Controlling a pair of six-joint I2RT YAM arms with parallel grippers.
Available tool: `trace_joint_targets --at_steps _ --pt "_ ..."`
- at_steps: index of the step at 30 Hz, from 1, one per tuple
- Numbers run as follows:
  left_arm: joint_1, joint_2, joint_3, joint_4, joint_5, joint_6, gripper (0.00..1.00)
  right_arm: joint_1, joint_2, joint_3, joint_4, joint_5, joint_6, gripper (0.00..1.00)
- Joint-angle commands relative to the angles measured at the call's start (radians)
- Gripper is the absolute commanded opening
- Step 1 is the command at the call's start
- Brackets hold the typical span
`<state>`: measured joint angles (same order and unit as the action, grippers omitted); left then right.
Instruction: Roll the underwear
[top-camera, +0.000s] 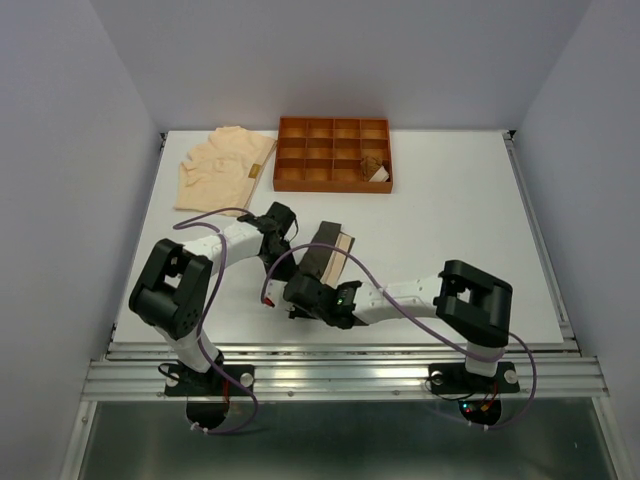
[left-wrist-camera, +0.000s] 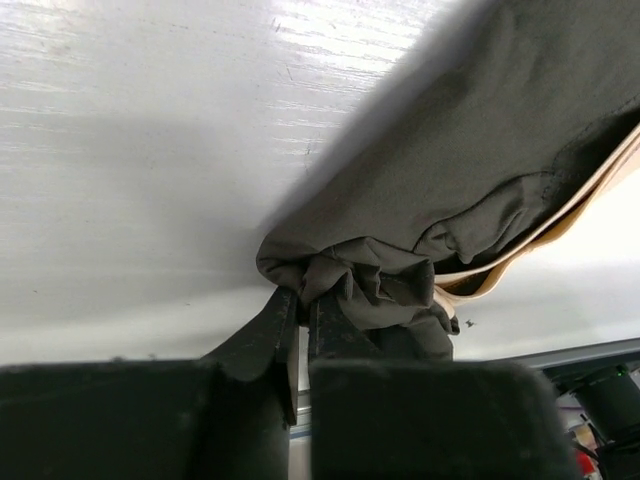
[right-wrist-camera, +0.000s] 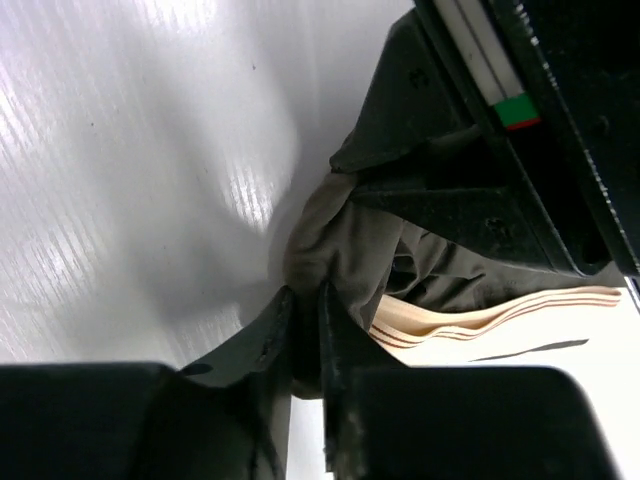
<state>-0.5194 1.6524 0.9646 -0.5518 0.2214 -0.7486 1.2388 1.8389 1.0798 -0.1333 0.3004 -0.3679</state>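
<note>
A dark grey underwear (top-camera: 325, 252) with a cream striped waistband (right-wrist-camera: 480, 325) lies bunched at the table's middle front. My left gripper (left-wrist-camera: 300, 296) is shut on a crumpled corner of the grey fabric (left-wrist-camera: 470, 130). My right gripper (right-wrist-camera: 305, 296) pinches the same garment (right-wrist-camera: 340, 230) right beside it, with the left gripper's black body (right-wrist-camera: 460, 180) just above. In the top view the left gripper (top-camera: 284, 264) and the right gripper (top-camera: 300, 292) meet at the garment's near-left end. A pale peach underwear (top-camera: 222, 166) lies flat at the back left. A brown rolled piece (top-camera: 375, 168) sits in the tray.
The orange-brown grid tray (top-camera: 300, 153) stands at the back centre. Both arms cross low over the front of the white table (top-camera: 460, 220). The metal rail (top-camera: 340, 372) runs along the near edge.
</note>
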Motion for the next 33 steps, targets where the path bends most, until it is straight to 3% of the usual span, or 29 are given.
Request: trace_joint_targets --at_steps 1,3,12,20,29,33 --pt "0.004 -0.061 -0.003 -0.030 0.029 0.017 0.16 -0.012 0.043 0.000 -0.020 -0.001 0.029 0.07" --pt "0.005 -0.083 -0.009 -0.023 0.018 0.014 0.25 -0.039 0.036 -0.003 -0.020 -0.055 0.040 0.01" --pt "0.021 -0.201 -0.021 -0.030 -0.046 -0.009 0.40 -0.148 -0.066 -0.004 -0.015 -0.463 0.153 0.01" --pt "0.119 -0.315 -0.069 -0.026 -0.070 -0.012 0.42 -0.288 -0.096 -0.050 0.072 -0.822 0.342 0.01" --pt "0.162 -0.387 -0.125 -0.050 -0.102 -0.014 0.42 -0.387 0.002 -0.031 0.121 -0.989 0.556 0.01" --pt "0.165 -0.422 -0.161 -0.010 -0.070 -0.008 0.42 -0.466 0.048 -0.049 0.265 -1.087 0.740 0.01"
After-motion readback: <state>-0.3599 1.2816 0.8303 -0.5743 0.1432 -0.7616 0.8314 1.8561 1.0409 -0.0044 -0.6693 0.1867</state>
